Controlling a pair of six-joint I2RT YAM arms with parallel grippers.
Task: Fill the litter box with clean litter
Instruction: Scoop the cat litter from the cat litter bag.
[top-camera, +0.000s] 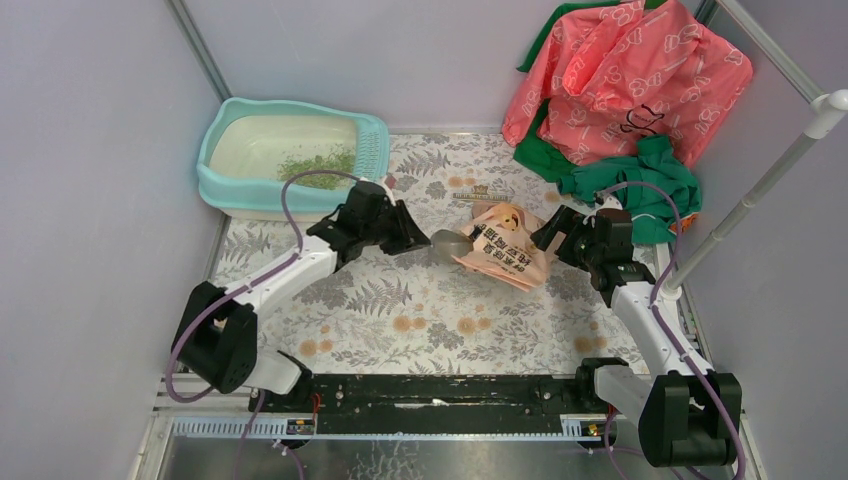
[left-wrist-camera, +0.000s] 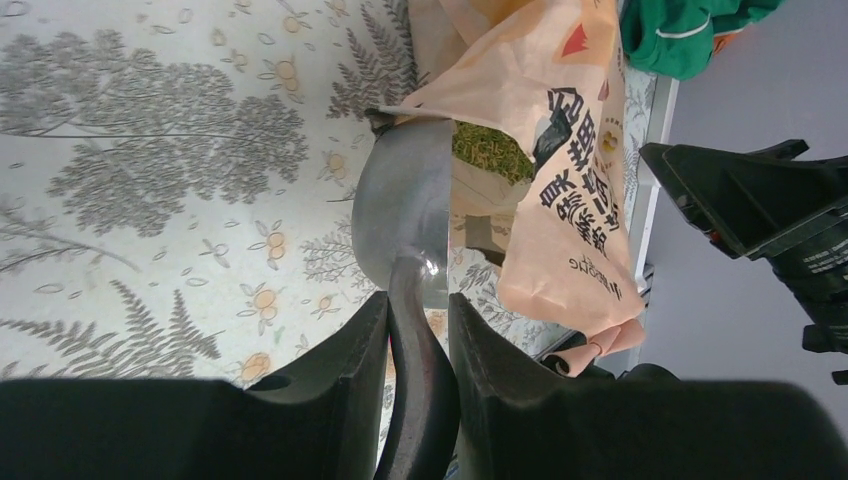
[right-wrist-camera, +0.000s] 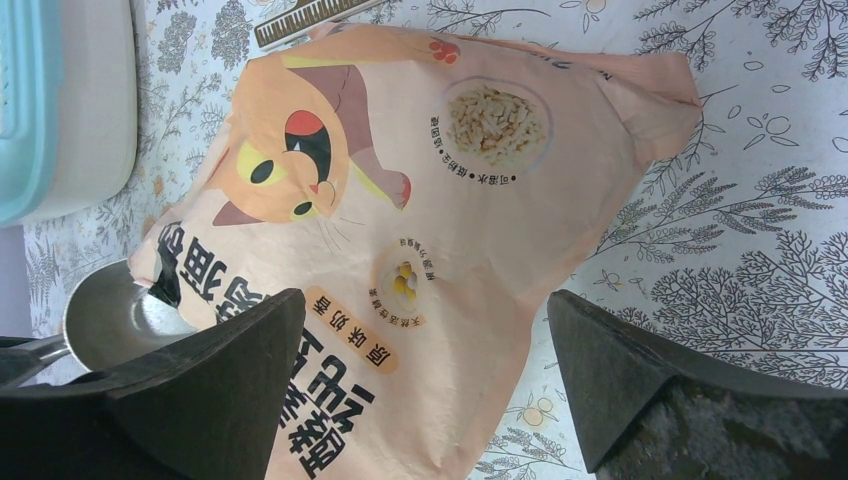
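**Litter: a thin patch in, most of the fill left**

- Box (top-camera: 372, 150): far left corner, close against the left wall.
- Litter (top-camera: 318, 165): one thin green patch on the near side of the pan. The rest of the cream floor is bare, so you are early in the task, with many scoops likely to go.
- Bag (right-wrist-camera: 400, 230): lies mid-mat with its mouth toward the box. More green litter shows inside.
- Left gripper (left-wrist-camera: 418, 300): jaws narrow, clamped on the scoop (left-wrist-camera: 400, 215) handle. The bowl is at the bag's mouth and looks empty.
- Right gripper (right-wrist-camera: 425, 310): jaws wide, straddling the bag, gripping nothing.
- Room: you have open mat (top-camera: 400, 310) from bag to box. The box's near wall is the one edge to lift over.
- Right arm: little room, with cloth (top-camera: 640, 180) just behind it and the pole (top-camera: 760, 190) beside it.
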